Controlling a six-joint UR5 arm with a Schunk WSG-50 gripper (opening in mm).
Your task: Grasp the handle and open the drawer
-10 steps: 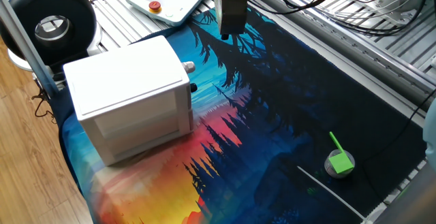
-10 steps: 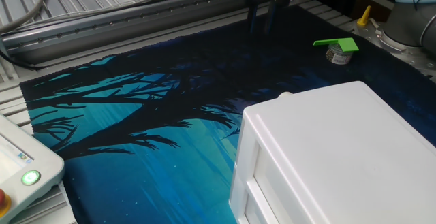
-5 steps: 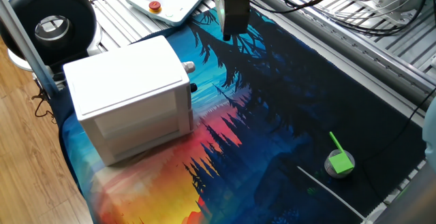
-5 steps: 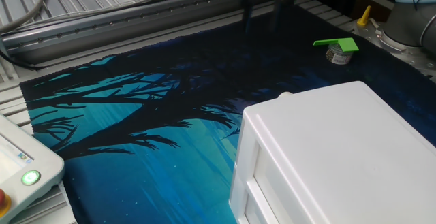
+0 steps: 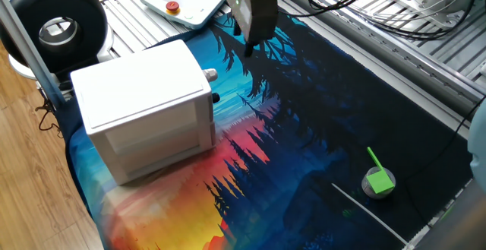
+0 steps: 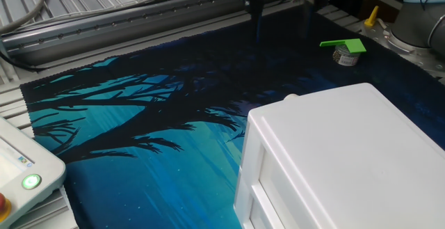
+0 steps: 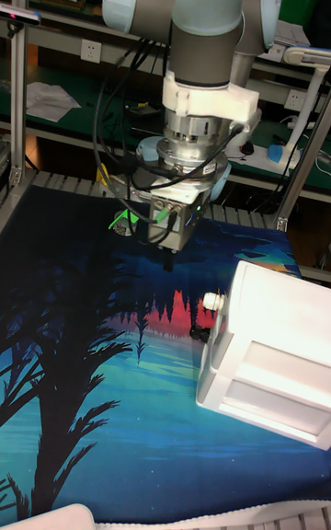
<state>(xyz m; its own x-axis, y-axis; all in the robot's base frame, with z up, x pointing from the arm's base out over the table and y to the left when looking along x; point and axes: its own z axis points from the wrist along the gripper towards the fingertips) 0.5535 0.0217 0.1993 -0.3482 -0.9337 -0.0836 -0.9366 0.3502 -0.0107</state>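
One fixed view: you see one handle point(image 5: 209, 74) on the drawer point(image 5: 203, 102) front, and the gripper point(image 5: 248, 49) above it, apart.
Other fixed view: handle almost hidden; fingers point(image 6: 256, 13) stand spread, holding nothing.
Tall fixed view: one black knob point(image 7: 196, 333) under the handle point(image 7: 212, 300).

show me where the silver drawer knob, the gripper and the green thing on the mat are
handle point(image 5: 210, 74), one fixed view, on the knob's round silvery head
gripper point(image 5: 248, 50), one fixed view, between the dark fingertips
green block point(image 5: 379, 180), one fixed view, on its top face
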